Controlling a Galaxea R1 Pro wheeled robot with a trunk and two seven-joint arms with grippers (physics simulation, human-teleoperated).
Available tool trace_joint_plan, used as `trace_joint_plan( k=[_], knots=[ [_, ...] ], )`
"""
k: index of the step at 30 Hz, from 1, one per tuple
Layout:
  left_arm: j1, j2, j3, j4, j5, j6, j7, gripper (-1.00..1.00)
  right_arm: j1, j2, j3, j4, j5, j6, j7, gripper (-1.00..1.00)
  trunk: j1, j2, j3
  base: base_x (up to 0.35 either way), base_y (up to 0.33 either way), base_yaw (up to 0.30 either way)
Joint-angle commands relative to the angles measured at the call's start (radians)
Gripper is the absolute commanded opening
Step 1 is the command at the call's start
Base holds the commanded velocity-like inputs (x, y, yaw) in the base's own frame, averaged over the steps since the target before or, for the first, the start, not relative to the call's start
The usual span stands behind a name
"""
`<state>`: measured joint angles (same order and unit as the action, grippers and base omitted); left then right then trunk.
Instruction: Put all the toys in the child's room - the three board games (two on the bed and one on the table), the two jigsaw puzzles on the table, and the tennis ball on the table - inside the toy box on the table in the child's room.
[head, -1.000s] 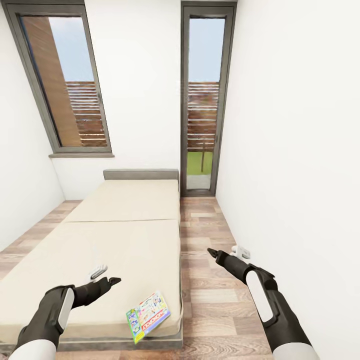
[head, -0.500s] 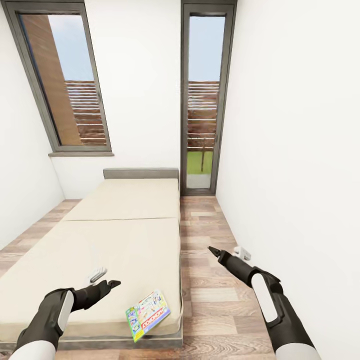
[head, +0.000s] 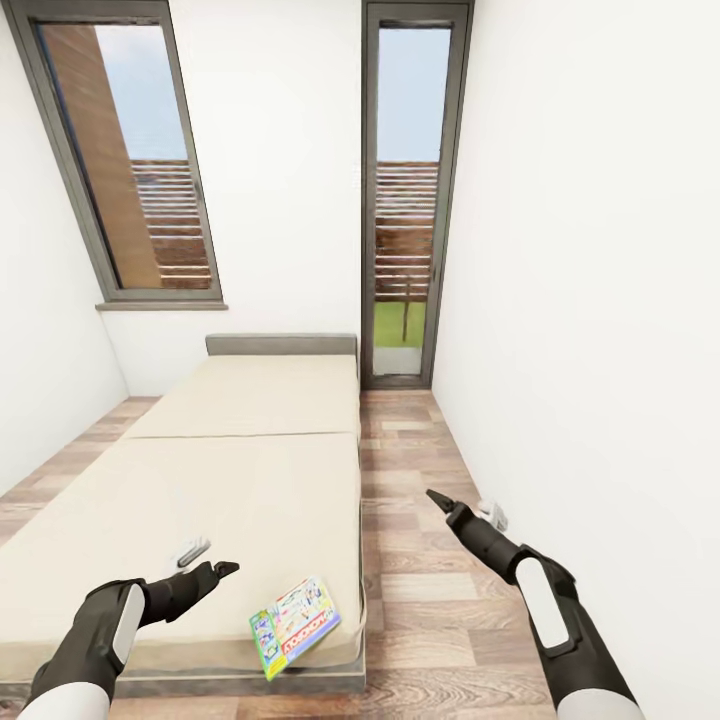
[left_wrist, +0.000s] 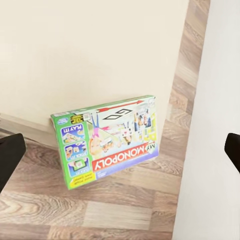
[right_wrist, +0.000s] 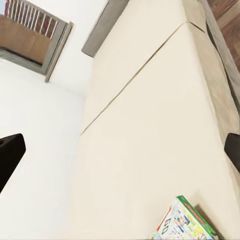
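Observation:
A colourful Monopoly board game (head: 293, 626) lies on the near right corner of the beige bed (head: 240, 480), with one end jutting past the mattress edge over the floor. In the left wrist view the box (left_wrist: 109, 139) sits straight ahead between the fingers. My left gripper (head: 210, 558) hovers open over the bed, just left of the game and apart from it. Above the wooden floor to the right of the bed, my right gripper (head: 462, 505) is open and empty. The right wrist view catches a corner of the game (right_wrist: 187, 224).
The bed has a grey headboard (head: 281, 345) at the far wall. Behind it are a window (head: 130, 160) and a tall glass door (head: 405, 200). A white wall (head: 600, 350) runs close along the right. Wooden floor (head: 410, 470) forms a narrow aisle between bed and wall.
The whole picture has shifted slightly, so the camera moved. My right arm has drifted a little to the right. Both grippers stay open and the game has not moved on the bed.

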<state>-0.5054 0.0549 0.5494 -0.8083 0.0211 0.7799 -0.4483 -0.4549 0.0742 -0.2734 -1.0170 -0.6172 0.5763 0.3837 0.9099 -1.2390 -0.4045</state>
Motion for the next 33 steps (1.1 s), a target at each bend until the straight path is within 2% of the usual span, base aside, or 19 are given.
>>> trace_joint_plan(
  k=[1,3,5,10,16,21,33],
  knots=[
    [-0.001,0.0,0.003,0.0,0.002,0.008,-0.003,1.0,-0.001,0.0,-0.008,0.005,-0.018,0.009,0.015,1.0,0.004,-0.008,-0.004,0.0,0.0,0.0],
    [-0.002,0.001,0.004,0.0,0.003,0.008,-0.003,1.0,-0.001,-0.01,-0.015,0.021,-0.052,0.011,0.048,1.0,0.012,-0.022,-0.011,0.0,0.0,0.0],
    [-0.002,0.001,0.004,0.001,0.003,0.008,-0.003,1.0,-0.001,-0.019,-0.018,0.031,-0.068,0.011,0.064,1.0,0.019,-0.036,-0.017,0.0,0.0,0.0],
    [-0.002,0.002,0.005,0.002,0.002,0.008,-0.003,1.0,-0.002,-0.031,-0.021,0.041,-0.087,0.011,0.083,1.0,0.038,-0.071,-0.033,0.0,0.0,0.0],
    [-0.002,0.003,0.009,0.003,0.003,0.009,-0.003,1.0,-0.002,-0.038,-0.023,0.046,-0.098,0.01,0.095,1.0,0.061,-0.113,-0.051,0.0,0.0,0.0],
    [-0.005,0.003,0.031,0.016,0.002,0.009,-0.003,1.0,-0.002,-0.039,-0.024,0.048,-0.105,0.01,0.098,1.0,0.081,-0.148,-0.067,0.0,0.0,0.0],
    [-0.037,0.014,0.059,0.122,0.003,0.011,-0.008,1.0,-0.002,-0.039,-0.024,0.053,-0.111,0.009,0.098,1.0,0.127,-0.232,-0.105,0.0,0.0,0.0]
  ],
)
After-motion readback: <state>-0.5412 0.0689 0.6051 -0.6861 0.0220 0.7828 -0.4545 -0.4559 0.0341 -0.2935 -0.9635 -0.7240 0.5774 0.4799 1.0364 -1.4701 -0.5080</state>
